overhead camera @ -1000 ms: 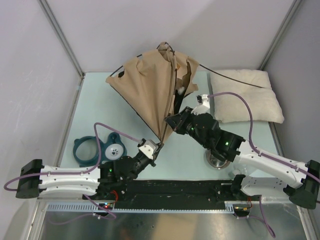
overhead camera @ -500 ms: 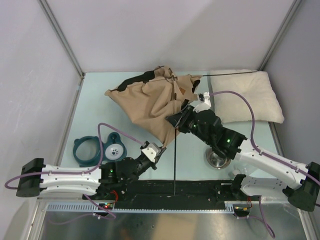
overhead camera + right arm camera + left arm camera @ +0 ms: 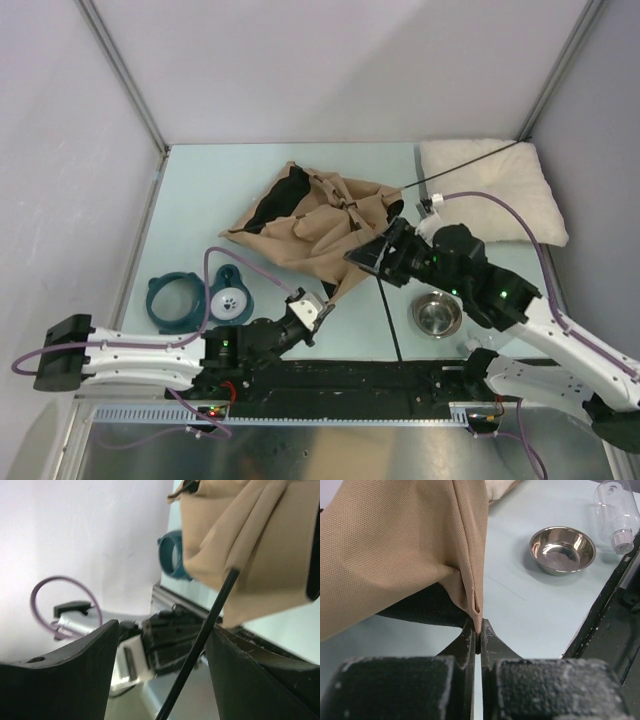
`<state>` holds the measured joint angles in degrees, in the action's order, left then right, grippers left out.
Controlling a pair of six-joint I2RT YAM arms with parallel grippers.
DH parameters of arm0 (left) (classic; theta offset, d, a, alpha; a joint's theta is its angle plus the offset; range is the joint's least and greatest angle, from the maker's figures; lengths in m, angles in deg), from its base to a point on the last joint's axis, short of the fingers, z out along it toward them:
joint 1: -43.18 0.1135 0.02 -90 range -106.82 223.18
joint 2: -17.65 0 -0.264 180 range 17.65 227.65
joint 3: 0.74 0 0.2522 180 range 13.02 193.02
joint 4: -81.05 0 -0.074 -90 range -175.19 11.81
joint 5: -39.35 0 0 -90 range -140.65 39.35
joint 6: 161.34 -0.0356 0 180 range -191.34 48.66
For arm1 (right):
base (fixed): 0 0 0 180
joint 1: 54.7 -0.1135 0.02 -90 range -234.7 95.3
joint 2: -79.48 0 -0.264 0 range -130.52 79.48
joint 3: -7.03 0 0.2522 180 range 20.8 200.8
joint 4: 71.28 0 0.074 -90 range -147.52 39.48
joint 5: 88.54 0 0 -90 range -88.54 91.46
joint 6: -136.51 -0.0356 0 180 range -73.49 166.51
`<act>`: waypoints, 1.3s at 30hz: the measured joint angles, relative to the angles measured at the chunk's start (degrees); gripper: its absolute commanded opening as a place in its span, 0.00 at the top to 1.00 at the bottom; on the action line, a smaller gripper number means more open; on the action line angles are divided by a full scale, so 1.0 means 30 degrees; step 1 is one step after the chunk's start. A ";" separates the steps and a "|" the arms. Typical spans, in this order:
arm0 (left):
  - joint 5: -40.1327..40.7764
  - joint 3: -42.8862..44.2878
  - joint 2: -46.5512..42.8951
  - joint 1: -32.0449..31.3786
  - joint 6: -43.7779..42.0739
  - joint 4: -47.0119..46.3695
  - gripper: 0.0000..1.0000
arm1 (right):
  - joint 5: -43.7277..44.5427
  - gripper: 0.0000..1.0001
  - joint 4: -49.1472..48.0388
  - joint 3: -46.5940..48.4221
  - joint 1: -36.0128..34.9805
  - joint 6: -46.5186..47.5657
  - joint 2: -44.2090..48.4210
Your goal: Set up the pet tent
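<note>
The pet tent lies slumped on the table as a crumpled tan heap with black lining showing at its left end. My left gripper is shut on the tent's near corner seam. My right gripper stands open at the tent's right edge. A thin black pole runs from there toward the near edge. In the right wrist view the pole passes loose between the spread fingers, close to the right one, below the tan fabric. Another pole lies across the pillow.
A cream pillow sits at the back right. A steel bowl is under my right arm. A teal ring dish and a white paw-print bowl lie at the left. A clear bottle shows in the left wrist view.
The tent has collapsed from a raised peak to a flat heap. My right gripper has opened and drawn back to the right, and the pole has dropped toward the near edge.
</note>
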<state>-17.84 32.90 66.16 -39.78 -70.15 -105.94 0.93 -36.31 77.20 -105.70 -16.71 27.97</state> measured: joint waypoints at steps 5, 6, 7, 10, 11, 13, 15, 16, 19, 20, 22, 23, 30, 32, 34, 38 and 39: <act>0.0000 0.0000 0.0488 0.0036 0.0160 0.0095 1.00 | -0.2382 0.25 0.1450 -0.0656 -0.0066 -0.1370 0.2419; 0.0000 0.0007 0.0612 0.0051 0.0189 0.0124 1.00 | -0.2878 0.25 0.1756 -0.0729 -0.0080 -0.1596 0.2841; 0.0000 0.0000 0.0721 0.0087 0.0233 0.0124 1.00 | -0.3424 0.25 0.2069 -0.0772 -0.0087 -0.1836 0.3213; 0.0000 0.0007 0.0976 0.0182 0.0386 0.0131 1.00 | -0.5049 0.25 0.2980 -0.0947 -0.0146 -0.2375 0.4146; 0.0000 0.0007 0.1042 0.0219 0.0466 0.0124 1.00 | -0.5617 0.25 0.3344 -0.1035 -0.0211 -0.2543 0.4481; 0.0000 0.0007 0.1137 0.0291 0.0546 0.0131 1.00 | -0.6623 0.29 0.4211 -0.1129 -0.0444 -0.2812 0.5187; 0.0007 0.0007 0.1239 0.0386 0.0641 0.0138 1.00 | -0.7300 0.33 0.5020 -0.1188 -0.0750 -0.3082 0.5931; 0.0007 0.0007 0.1268 0.0423 0.0670 0.0138 1.00 | -0.7614 0.36 0.5486 -0.1202 -0.0962 -0.3177 0.6368; 0.0036 0.0007 0.1370 0.0503 0.0823 0.0138 1.00 | -0.8240 0.43 0.6921 -0.1209 -0.1734 -0.3519 0.7803; 0.0095 0.0015 0.1413 0.0510 0.0874 0.0138 1.00 | -0.8335 0.45 0.7351 -0.1209 -0.2076 -0.3614 0.8262; 0.0197 0.0022 0.1494 0.0554 0.0998 0.0138 1.00 | -0.8429 0.51 0.8043 -0.1209 -0.2798 -0.3781 0.8874; 0.0270 0.0022 0.1530 0.0583 0.1071 0.0138 1.00 | -0.8422 0.56 0.8408 -0.1209 -0.3213 -0.3883 0.9071; 0.0699 0.0350 0.1887 0.0699 0.1188 0.0189 1.00 | -0.7766 0.65 0.9632 -0.1209 -0.6368 -0.4277 0.9224; 0.0809 0.0532 0.2025 0.0707 0.1188 0.0204 1.00 | -0.7468 0.65 0.9653 -0.1209 -0.7176 -0.4422 0.9224; 0.0889 0.0663 0.2149 0.0714 0.1195 0.0197 1.00 | -0.7227 0.64 0.9646 -0.1209 -0.7817 -0.4539 0.9224; 0.1005 0.0772 0.2397 0.0714 0.1297 0.0189 1.00 | -0.6878 0.69 0.9573 -0.1209 -0.8692 -0.4940 0.9231; 0.1005 0.0772 0.2426 0.0721 0.1304 0.0189 1.00 | -0.6768 0.72 0.9559 -0.1209 -0.8837 -0.5020 0.9245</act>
<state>-14.82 35.22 73.44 -37.62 -66.24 -105.38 -19.38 -7.63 73.57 -132.22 -31.77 55.71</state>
